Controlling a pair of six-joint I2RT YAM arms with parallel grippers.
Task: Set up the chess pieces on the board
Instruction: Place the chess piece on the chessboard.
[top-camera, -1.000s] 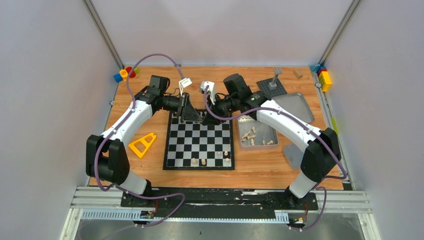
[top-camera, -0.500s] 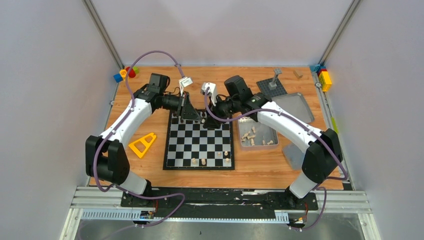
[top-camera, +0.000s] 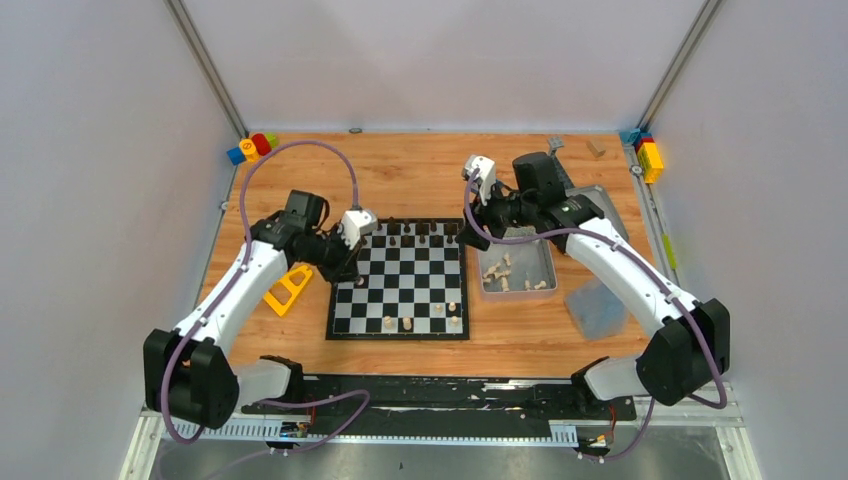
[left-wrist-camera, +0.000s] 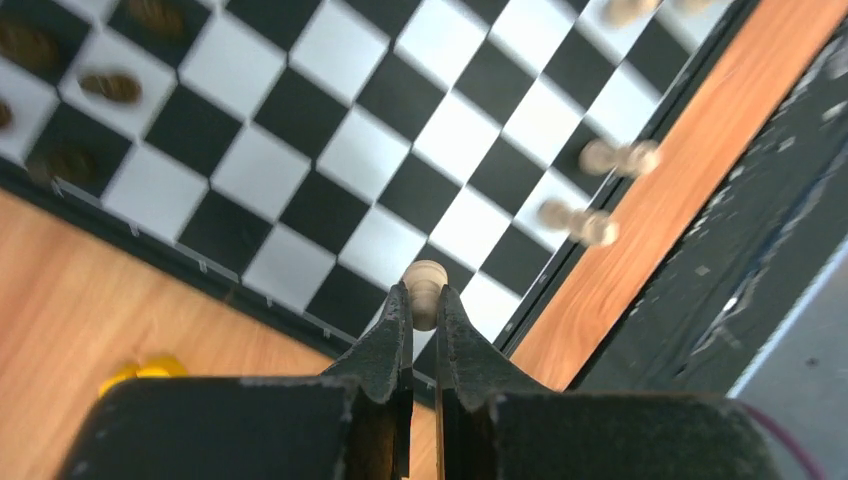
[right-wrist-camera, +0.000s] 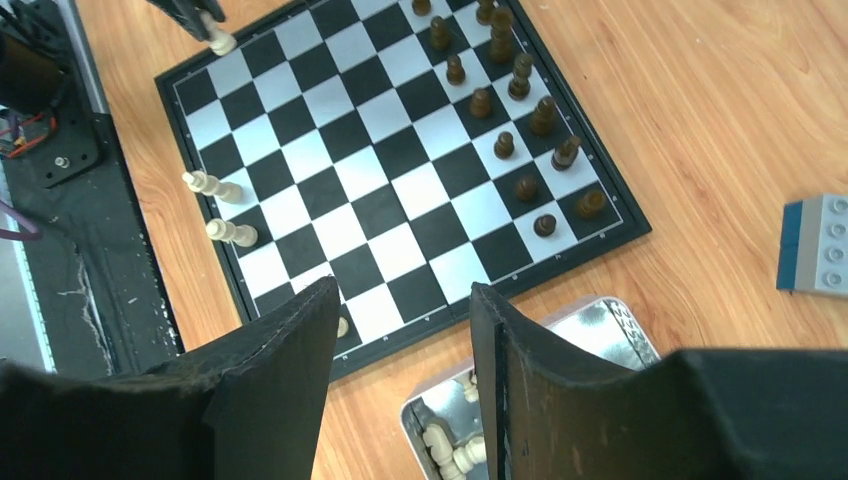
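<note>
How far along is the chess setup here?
Done: dark pieces line the far rows of the board; a few pale pieces stand near. In hand: left gripper grips a pale pawn. Remaining: loose pale pieces in the metal tin; right gripper open.

Pale piece (left-wrist-camera: 425, 278): only the base and lower body show, the rest sits hidden between the fingers (left-wrist-camera: 390, 340) of the left gripper (left-wrist-camera: 421, 295).
Dark pieces (left-wrist-camera: 110, 87): blurred, kinds not readable.
Metal tin (right-wrist-camera: 610, 325): cut off at the picture's bottom edge, partly behind the right gripper (right-wrist-camera: 402, 290).
Brick (right-wrist-camera: 818, 245): cut off at the picture's edge.
Far-row pieces (top-camera: 423, 230): too small to tell the kinds.
</note>
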